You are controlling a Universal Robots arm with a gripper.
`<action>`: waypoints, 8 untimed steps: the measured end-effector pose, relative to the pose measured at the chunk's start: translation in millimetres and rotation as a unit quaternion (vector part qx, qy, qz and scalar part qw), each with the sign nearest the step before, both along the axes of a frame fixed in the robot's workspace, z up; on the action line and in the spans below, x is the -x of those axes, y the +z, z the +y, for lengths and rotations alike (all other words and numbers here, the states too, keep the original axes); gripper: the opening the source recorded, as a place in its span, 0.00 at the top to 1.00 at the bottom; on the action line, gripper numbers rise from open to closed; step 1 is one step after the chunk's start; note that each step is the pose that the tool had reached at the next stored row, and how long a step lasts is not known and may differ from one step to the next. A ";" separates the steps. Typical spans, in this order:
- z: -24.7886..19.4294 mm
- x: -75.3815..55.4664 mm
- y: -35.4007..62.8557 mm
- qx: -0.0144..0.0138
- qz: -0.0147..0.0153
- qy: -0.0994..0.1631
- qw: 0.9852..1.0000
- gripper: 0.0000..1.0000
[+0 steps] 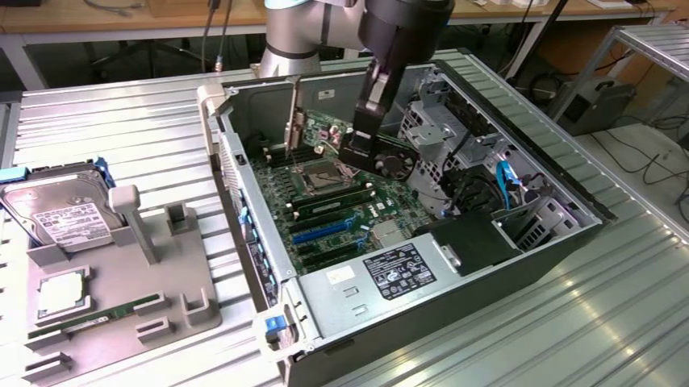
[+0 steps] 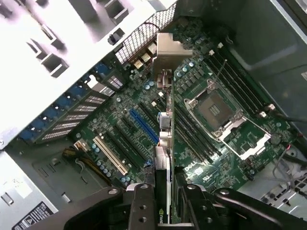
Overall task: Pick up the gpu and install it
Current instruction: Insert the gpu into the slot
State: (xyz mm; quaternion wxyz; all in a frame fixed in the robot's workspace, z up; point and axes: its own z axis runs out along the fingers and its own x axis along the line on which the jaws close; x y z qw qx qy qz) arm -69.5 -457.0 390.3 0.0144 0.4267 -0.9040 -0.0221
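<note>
A ribbed silvery metal worktop (image 1: 603, 322) carries a black open computer case (image 1: 560, 242). To the exterior view's left lies a grey moulded tray (image 1: 183, 314) holding a silver hard drive with white label (image 1: 60, 214) and a narrow green memory stick (image 1: 92, 321). Benches and cables stand behind.

The grey robot arm (image 1: 296, 32) comes from the far side, its black wrist slanting down into the case. The jaws are closed on the upper edge of the gpu (image 1: 394, 164), a flat green card with black heatsink, round fan and silver end bracket.

In the wrist view the gpu (image 2: 164, 158) stands on edge over the green motherboard (image 2: 230, 139), between the blue slot (image 2: 143, 125) and the square processor socket (image 2: 213, 108), bracket towards the perforated rear wall. Whether it touches a slot I cannot tell. The grey drive cage (image 1: 431, 129) sits just beside its fan end.
</note>
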 end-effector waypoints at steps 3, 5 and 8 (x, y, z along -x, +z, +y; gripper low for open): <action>0.0 0.0 -1.8 0.000 0.000 0.036 0.999 0.74; 0.0 0.0 -3.2 0.000 0.000 0.063 0.998 0.74; 0.0 0.0 -5.1 0.000 0.000 0.101 0.995 0.74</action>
